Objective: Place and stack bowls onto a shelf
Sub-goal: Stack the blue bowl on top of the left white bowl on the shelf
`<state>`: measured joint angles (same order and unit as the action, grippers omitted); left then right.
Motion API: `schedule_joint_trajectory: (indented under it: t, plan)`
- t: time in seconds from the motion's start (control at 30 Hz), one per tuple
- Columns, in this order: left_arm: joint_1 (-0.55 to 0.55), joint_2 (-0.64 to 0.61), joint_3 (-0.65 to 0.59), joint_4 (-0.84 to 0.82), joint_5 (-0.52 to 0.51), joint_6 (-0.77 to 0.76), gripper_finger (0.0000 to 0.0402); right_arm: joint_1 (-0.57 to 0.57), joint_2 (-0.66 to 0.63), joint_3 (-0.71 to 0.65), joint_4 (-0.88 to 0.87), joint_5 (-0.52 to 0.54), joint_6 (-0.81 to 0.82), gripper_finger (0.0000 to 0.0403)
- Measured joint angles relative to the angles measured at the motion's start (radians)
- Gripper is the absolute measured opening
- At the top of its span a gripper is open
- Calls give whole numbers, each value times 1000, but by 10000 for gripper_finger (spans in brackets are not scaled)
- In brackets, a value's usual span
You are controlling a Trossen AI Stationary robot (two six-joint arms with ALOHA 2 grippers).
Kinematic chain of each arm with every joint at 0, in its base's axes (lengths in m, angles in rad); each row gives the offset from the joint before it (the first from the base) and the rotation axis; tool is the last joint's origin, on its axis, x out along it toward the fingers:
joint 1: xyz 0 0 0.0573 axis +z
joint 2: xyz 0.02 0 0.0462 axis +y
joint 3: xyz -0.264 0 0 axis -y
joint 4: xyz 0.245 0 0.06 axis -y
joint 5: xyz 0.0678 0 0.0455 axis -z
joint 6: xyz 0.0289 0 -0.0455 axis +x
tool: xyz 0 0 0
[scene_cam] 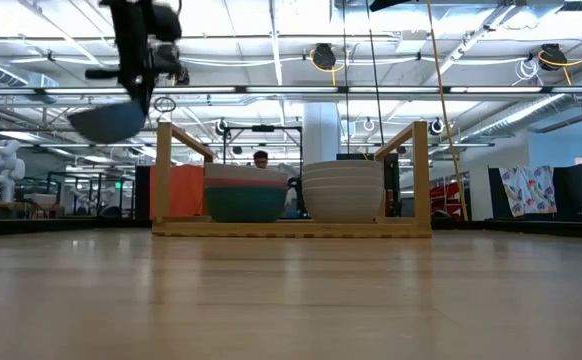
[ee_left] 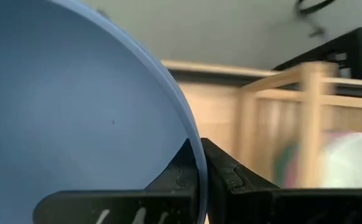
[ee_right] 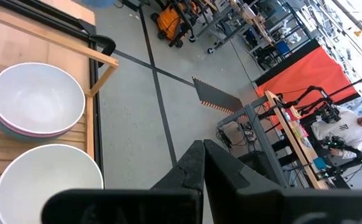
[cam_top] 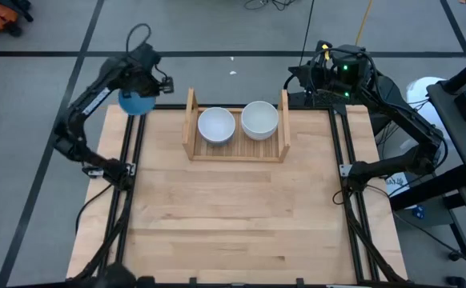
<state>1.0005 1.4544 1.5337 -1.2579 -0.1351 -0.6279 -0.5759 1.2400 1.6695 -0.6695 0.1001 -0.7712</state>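
Overhead, the round shallow blue bowl (cam_top: 136, 102) hangs in the air just past the far-left corner of the light wooden surface (cam_top: 233, 216), pinched by its rim in the left pincer (cam_top: 142, 86). The left wrist view shows this plainly: the two dark fingers (ee_left: 227, 177) are shut on the thin blue rim, one on each side of the wall. From the low view the bowl is tilted and sits about level with the top of the rack's side panels (the arm comes down onto it from above).

To the right of it, the small light-wood shelf (cam_top: 235, 150) with its slatted base and two upright side panels stands at the far edge of the surface, in the middle. Two stacks rest on it side by side. The left stack (scene_cam: 245, 195) shows a teal green bowl at the bottom with pink and white rims above it, and a white bowl on top. The right stack (scene_cam: 342, 191) is all white bowls. The stacks stand near each other; whether they touch I cannot tell.

The right pincer (ee_right: 203, 163) waits beyond the shelf's right panel, off the far edge of the surface, its fingers pressed together on nothing.

A person shows in the room behind.
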Motion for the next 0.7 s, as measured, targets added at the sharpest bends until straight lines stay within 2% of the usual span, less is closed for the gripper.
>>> schedule_joint_trajectory:
  t: [0.2, 0.4, 0.53, 0.7]
  plan:
    - [-109, -17, 254, -90, -29, 49, 5, 0, 0, 0, 0, 0, 47, 0]
    - [-241, 16, 450, -84, -44, 67, 5, 0, 0, 0, 0, 0, 54, 0]
    - [-326, 87, 557, -64, -87, 87, 5, 0, 0, 0, 0, 0, 82, 0]
    - [-411, 229, 684, -63, -74, 157, 5, 0, 0, 0, 0, 0, 105, 0]
